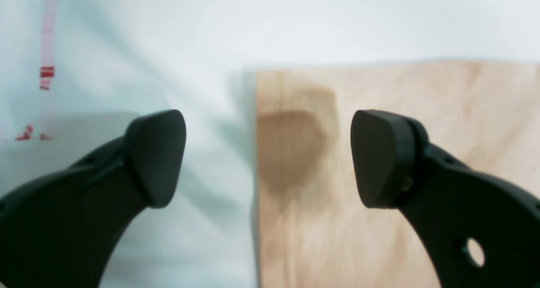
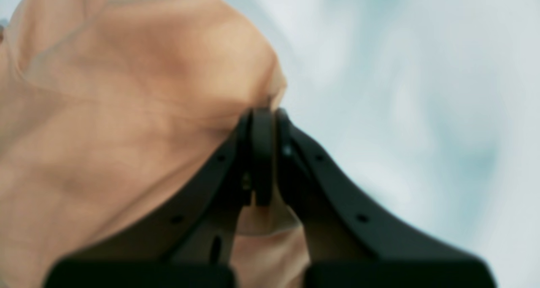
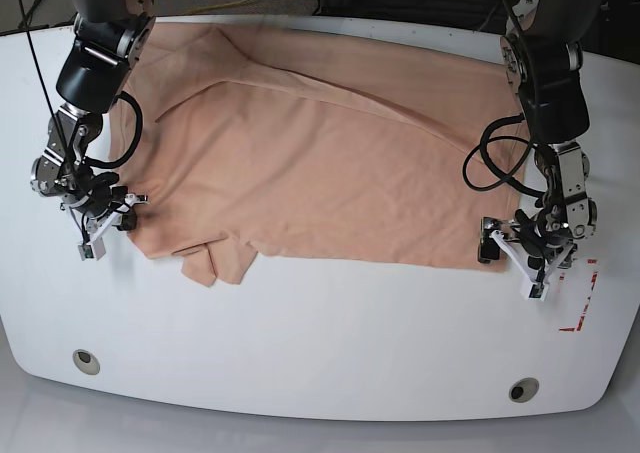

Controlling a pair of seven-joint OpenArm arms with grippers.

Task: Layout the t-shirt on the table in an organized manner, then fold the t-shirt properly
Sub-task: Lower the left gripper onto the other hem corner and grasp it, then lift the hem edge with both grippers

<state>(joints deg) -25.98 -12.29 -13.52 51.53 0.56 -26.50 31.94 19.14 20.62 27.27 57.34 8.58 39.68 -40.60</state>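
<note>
The right gripper (image 2: 263, 111) pinched the t-shirt (image 3: 330, 163) at its edge, while the left gripper (image 1: 268, 157) hung spread over the opposite corner.

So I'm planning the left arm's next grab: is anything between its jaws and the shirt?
Nothing visible. The left gripper hangs open right over the shirt corner, one jaw above cloth, the other above bare table.

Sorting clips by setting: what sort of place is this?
Likely a robotics lab bench: a white table with grommet holes, two mounted arms, cables behind, and a peach t-shirt spread for folding.
</note>
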